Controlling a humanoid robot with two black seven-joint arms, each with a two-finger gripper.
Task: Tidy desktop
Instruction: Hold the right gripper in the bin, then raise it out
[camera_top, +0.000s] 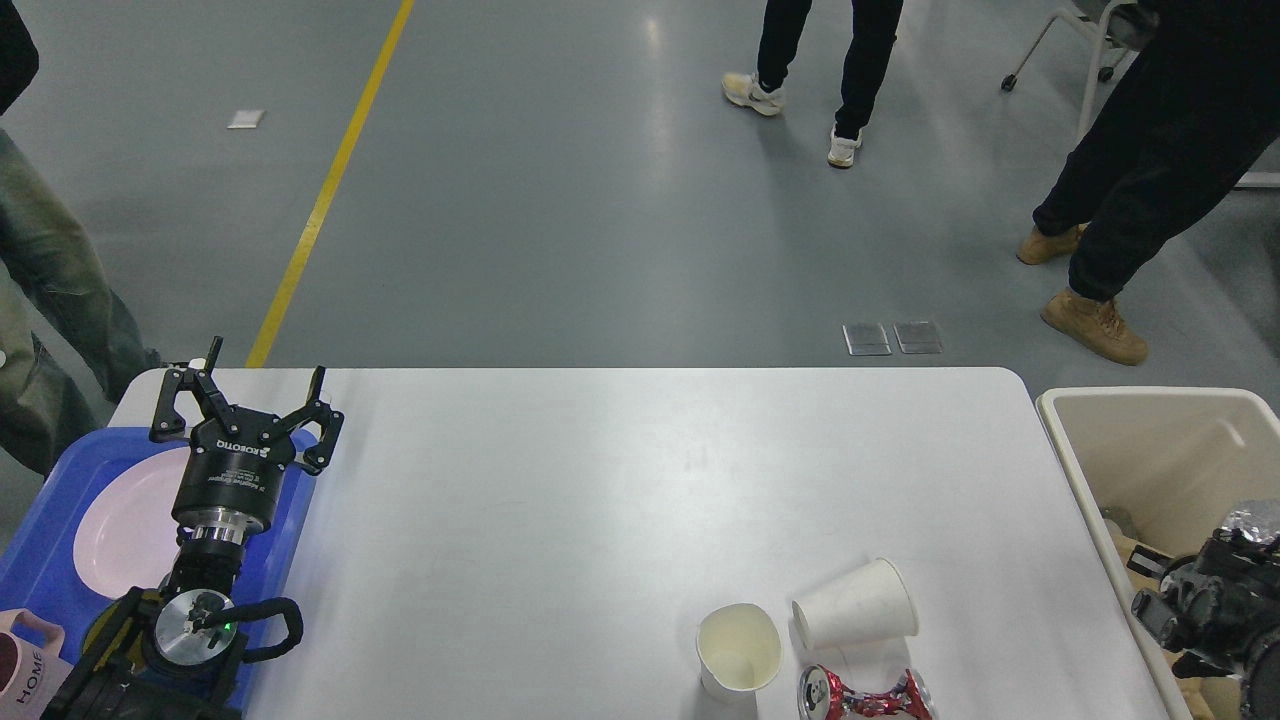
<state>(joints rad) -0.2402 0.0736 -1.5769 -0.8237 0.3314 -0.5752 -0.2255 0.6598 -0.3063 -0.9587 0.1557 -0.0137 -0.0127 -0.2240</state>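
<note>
With my left pincer (246, 405) spread idle over the tray (40, 500) and my right pincer (1165, 615), grip unreadable, above the bin (1140, 400), I judge the next move is releasing the crumpled foil into the bin.

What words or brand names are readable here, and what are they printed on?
"ROBOTIQ": on the left gripper, upside down in the head view.
"HOME": on the pink mug.
Smaller print under the gripper's brand name: too small to read.
Crushed red can: markings unreadable.
</note>
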